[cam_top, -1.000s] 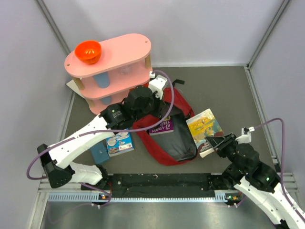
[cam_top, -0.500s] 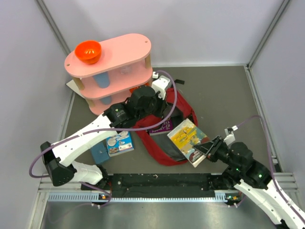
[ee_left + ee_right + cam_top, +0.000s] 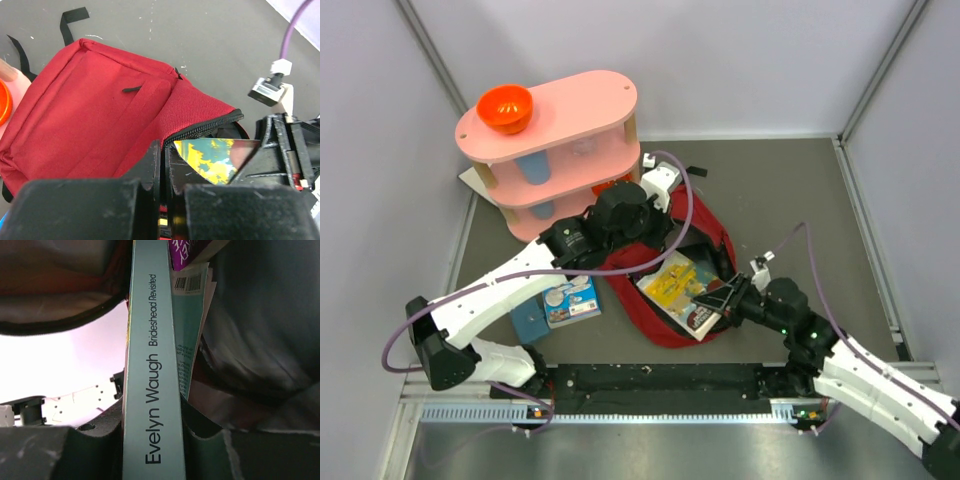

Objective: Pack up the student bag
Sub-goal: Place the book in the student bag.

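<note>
Yellow book (image 3: 680,288), held tight by the right gripper (image 3: 718,298), pokes into the student bag (image 3: 665,335) on the table (image 3: 790,200). Behind, the left gripper (image 3: 162,152) pinches the bag's lip. If that slips, the mouth could flop shut and jam it.

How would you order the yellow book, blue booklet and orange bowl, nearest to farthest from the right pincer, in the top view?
1. yellow book, held in the right pincer.
2. blue booklet, left of the student bag.
3. orange bowl, atop the pink shelf, far left.
</note>
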Controlling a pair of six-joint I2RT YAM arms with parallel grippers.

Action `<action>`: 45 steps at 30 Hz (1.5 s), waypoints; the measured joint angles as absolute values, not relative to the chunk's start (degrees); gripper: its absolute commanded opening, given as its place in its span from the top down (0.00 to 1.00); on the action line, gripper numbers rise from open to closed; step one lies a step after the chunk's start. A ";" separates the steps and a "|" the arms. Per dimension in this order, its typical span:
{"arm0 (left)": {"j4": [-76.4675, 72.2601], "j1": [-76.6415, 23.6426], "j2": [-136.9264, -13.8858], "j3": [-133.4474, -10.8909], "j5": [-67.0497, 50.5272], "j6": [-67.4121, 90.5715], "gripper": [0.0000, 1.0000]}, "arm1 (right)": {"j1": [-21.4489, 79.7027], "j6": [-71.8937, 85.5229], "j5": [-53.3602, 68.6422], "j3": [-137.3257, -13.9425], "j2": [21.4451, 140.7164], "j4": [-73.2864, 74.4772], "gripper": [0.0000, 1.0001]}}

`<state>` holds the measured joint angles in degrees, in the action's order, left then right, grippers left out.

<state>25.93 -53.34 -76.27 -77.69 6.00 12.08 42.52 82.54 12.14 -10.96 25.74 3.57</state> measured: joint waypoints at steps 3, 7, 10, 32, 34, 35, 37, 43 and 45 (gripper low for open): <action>25.80 -53.36 -76.25 -77.49 5.30 12.08 1.00 | 42.52 82.19 12.60 -13.04 35.18 -2.57 1.00; 25.69 -53.43 -76.12 -77.43 4.67 12.03 1.00 | 42.52 82.17 11.94 -15.55 44.84 -9.41 1.00; 25.65 -53.52 -75.42 -76.86 4.27 12.01 1.00 | 42.54 82.15 9.93 -15.86 50.52 -16.78 1.00; 22.50 -53.82 -71.70 -71.72 2.15 12.34 1.00 | 42.92 82.43 -7.38 -15.42 65.56 -27.22 1.00; 21.93 -53.84 -71.61 -70.98 2.11 12.60 1.00 | 45.17 82.35 -8.47 -14.55 68.97 -32.47 1.00; 21.82 -53.84 -71.61 -70.91 2.07 12.73 1.00 | 45.91 82.56 -8.97 -14.74 70.43 -34.59 1.00; 21.50 -53.84 -71.59 -70.91 1.91 13.04 1.00 | 47.37 82.70 -9.74 -15.14 72.99 -37.56 1.00; 20.93 -53.84 -71.59 -70.91 1.43 13.67 1.00 | 50.11 83.37 -13.45 -18.81 90.94 -56.03 1.00; 20.99 -53.89 -71.55 -70.91 1.30 13.67 1.00 | 50.15 83.90 -14.79 -20.82 97.54 -62.00 1.00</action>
